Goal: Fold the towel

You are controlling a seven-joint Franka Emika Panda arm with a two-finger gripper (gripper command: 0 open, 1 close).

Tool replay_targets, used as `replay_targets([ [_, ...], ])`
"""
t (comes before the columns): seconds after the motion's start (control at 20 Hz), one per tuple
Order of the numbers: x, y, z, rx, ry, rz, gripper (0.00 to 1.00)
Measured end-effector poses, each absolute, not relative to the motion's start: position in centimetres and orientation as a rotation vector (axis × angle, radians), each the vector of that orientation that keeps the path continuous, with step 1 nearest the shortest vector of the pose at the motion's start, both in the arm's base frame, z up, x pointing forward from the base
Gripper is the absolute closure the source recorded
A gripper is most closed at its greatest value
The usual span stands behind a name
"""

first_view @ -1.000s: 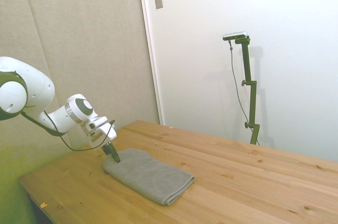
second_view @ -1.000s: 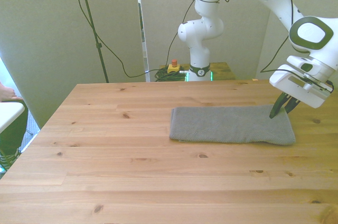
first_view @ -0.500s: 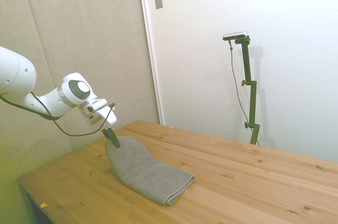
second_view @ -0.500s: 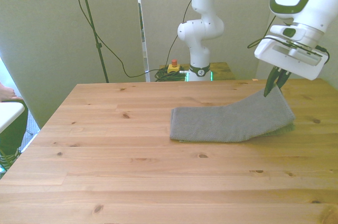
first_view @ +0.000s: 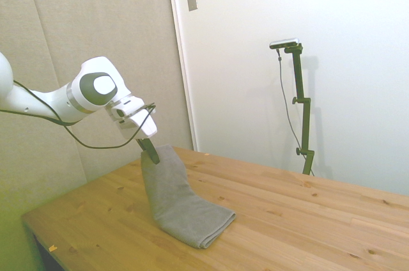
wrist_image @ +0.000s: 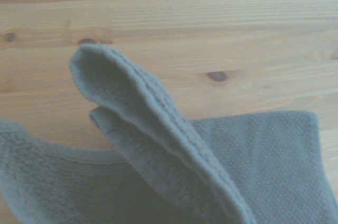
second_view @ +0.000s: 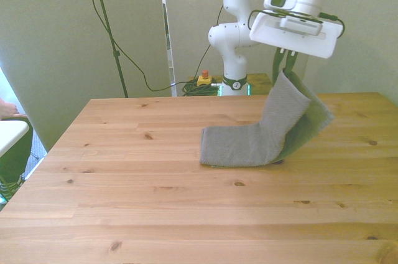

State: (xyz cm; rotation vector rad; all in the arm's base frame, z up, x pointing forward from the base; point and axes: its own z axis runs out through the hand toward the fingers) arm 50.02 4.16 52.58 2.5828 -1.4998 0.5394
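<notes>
The hand [first_view: 148, 148] was clenched on the towel [second_view: 261, 133] by one end, raised high. The other end lay on the bench [second_view: 155, 202], anchoring the fold.

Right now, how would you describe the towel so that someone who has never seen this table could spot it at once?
On the wooden table, toward the front view's right, lies the towel, a plain grey cloth. It is the only thing on the tabletop, with one end flat on the wood and the other pinched in the tool and lifted.

Gripper [second_view: 286, 65] risen, shifted toward 9 o'clock in front view; pinched towel [second_view: 261, 136] end, flat on tabletop [second_view: 124, 208] before, now lifted, hanging steeply.
</notes>
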Motion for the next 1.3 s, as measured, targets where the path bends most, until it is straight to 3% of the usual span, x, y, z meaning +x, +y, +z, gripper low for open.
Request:
replay_targets([
  [0.5,47.6,-9.2,51.4,2.508,-1.688,0.524,1.00],
  [0.9,48.1,-13.2,47.9,2.492,-1.757,0.476,1.00],
  [0.95,48.3,-13.9,47.5,2.491,-1.765,0.473,0.00],
  [1.3,50.0,-16.5,45.9,2.546,-1.769,0.465,0.00],
])
